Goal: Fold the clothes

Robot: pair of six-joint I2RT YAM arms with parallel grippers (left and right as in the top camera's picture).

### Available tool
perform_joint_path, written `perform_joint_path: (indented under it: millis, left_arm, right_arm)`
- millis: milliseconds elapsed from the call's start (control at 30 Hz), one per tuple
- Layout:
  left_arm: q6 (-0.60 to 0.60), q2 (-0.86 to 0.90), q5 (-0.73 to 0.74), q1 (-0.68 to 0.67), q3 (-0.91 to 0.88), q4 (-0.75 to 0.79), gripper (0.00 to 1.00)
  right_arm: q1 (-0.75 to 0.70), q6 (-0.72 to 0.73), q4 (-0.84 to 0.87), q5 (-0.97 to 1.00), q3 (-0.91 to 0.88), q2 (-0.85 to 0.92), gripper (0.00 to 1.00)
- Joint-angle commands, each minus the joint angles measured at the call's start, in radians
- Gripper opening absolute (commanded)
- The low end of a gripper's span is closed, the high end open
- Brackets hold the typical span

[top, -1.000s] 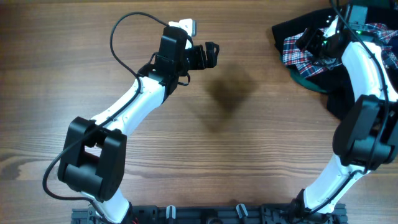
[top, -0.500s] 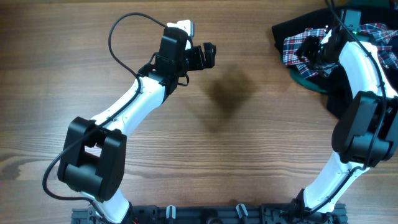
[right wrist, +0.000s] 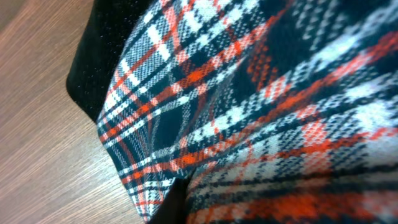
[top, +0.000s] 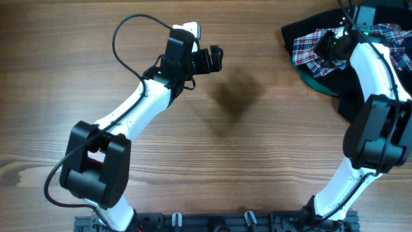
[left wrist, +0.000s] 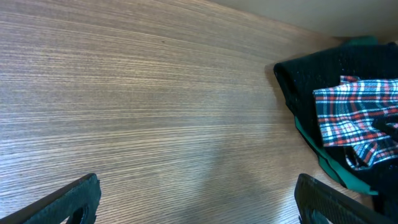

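Moved: right claw [top: 328, 46] dropped onto red-white-navy plaid garment [top: 307, 49], pinching it.
Room: we note bare wooden table [top: 270, 154] leftward.
Left claw [top: 219, 57]: wide, empty.

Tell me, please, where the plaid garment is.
Overhead, the plaid garment lies at the table's far right corner, atop the black garment, under the right gripper.

There were two robot arms, one left arm [top: 138, 103] and one right arm [top: 380, 77]. Each carried a single gripper, which made two: one left gripper [top: 215, 57] and one right gripper [top: 329, 44]. Three pieces of cloth were counted: one plaid garment [top: 309, 48], one black garment [top: 293, 32] and one piece of green fabric [top: 320, 80]. There was one wooden table [top: 257, 161].
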Motion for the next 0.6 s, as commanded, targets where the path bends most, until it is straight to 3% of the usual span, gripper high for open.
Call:
perform_joint_path:
  millis: [0, 133, 167, 400, 567]
  left_arm:
    - [0.023, -0.038, -0.012, 0.021, 0.016, -0.016, 1.0]
    - [0.024, -0.1, -0.009, 0.039, 0.016, -0.035, 1.0]
    - [0.024, -0.145, -0.01, 0.039, 0.016, -0.037, 0.99]
    - [0.024, -0.212, 0.045, 0.038, 0.016, -0.097, 1.0]
    - [0.023, -0.225, 0.043, 0.041, 0.016, -0.127, 1.0]
  right_arm:
    - [0.053, -0.023, 0.002, -0.119, 0.002, -0.071, 0.04]
    - [0.154, -0.043, 0.003, -0.153, 0.024, -0.2, 0.04]
    - [0.245, -0.035, 0.02, -0.152, 0.034, -0.269, 0.04]
    - [0.446, 0.063, 0.087, -0.146, 0.034, -0.3, 0.04]
    - [0.502, 0.138, 0.156, -0.142, 0.034, -0.3, 0.04]
